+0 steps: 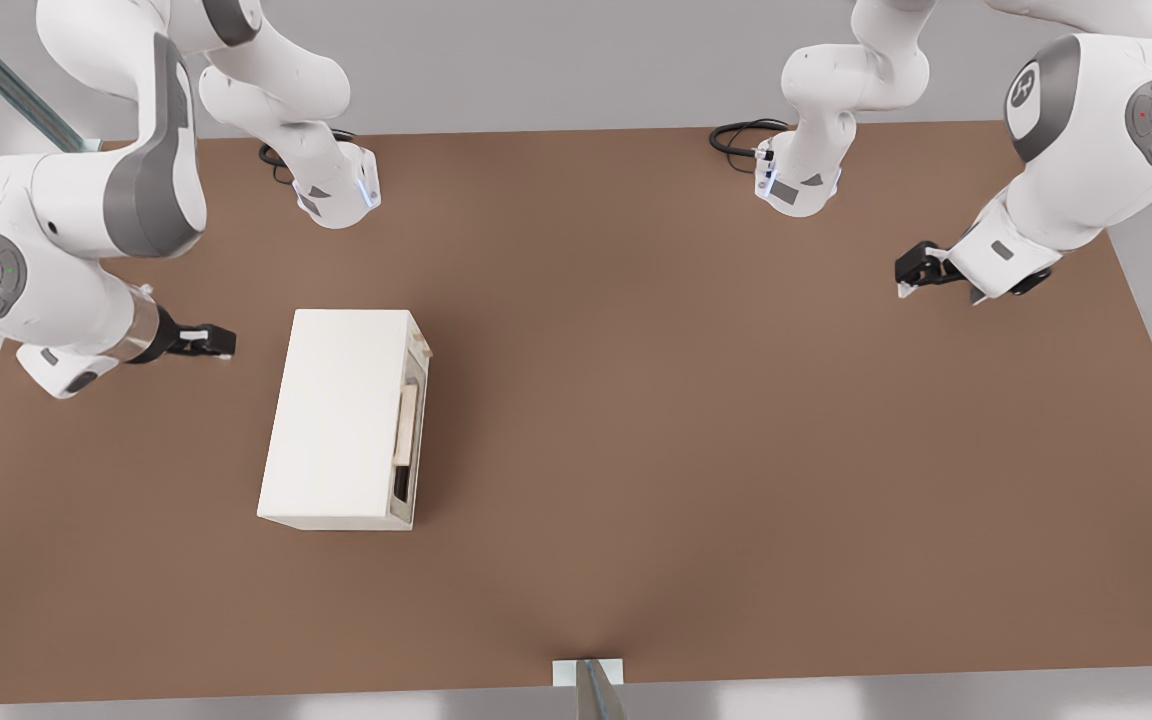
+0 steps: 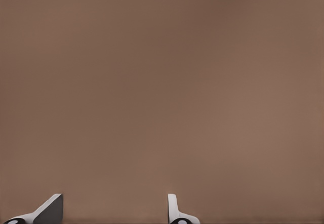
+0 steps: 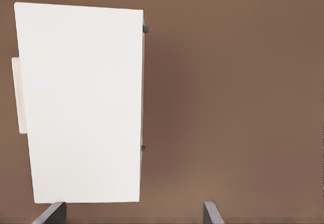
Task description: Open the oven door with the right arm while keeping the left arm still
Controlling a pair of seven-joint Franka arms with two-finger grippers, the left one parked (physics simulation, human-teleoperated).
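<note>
The gripper (image 1: 219,343) is small and black with pale tips. It hangs over the table (image 1: 696,420), near the back of the oven (image 1: 341,415), on the front view's left. Its two fingers (image 3: 50,215) stand wide apart and hold nothing. The oven is a smooth, cream-white box. The oven door (image 1: 414,425) faces the front view's right and looks shut, with dark glass and a tan bar handle (image 1: 404,424). Only the wrist view shows two little dark feet (image 3: 146,29) under the box. The table is plain brown.
</note>
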